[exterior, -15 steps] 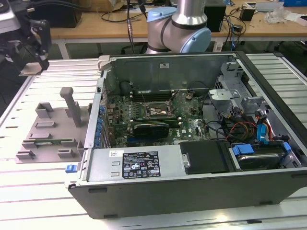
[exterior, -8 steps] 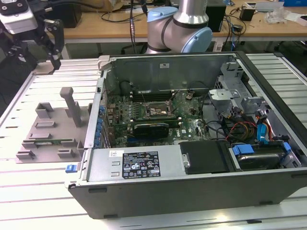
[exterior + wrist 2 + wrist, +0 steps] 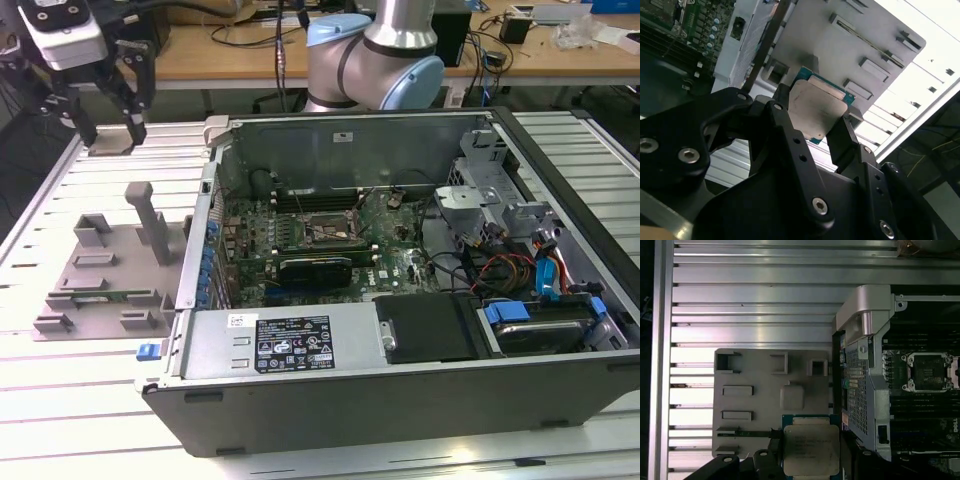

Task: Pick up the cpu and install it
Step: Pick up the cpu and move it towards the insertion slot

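Exterior view's left: gripper point(image 3: 110, 127) high over grey fixture tray point(image 3: 100, 270), clear of its posts. In the second wrist view, jaws closed partway onto opposite edges of the cpu point(image 3: 815, 107), silver lid towards the camera. Faint print on lid, not legible. Underneath, slatted aluminium table point(image 3: 60, 400). Further right, computer case point(image 3: 400, 410), side open. White label point(image 3: 292, 343) on its front box, text too small to read. Socket point(image 3: 322, 228) mid-board. Behind, wooden bench point(image 3: 250, 55) with cables.
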Controlling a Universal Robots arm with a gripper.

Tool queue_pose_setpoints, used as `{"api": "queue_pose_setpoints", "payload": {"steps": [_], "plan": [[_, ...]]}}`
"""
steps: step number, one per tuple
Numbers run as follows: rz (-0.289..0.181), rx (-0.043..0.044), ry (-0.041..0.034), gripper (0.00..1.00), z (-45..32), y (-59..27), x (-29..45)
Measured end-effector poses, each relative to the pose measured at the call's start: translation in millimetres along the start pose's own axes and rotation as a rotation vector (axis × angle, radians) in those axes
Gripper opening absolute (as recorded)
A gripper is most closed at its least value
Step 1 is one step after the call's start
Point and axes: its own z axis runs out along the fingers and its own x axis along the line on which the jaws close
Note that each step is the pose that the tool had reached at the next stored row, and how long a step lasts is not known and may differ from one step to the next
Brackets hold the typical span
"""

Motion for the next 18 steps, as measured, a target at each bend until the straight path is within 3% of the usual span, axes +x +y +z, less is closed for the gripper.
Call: {"api": "queue_pose_setpoints", "payload": {"steps": [9,14,18], "plan": [[0.0,0.0,0.0,0.54,0.6,0.1,-23.9],[0.0,0.0,0.0,0.54,1.1,0.2,-47.2],[0.0,-0.0001,-0.0001,0.54,1.5,0.2,-58.8]]}}
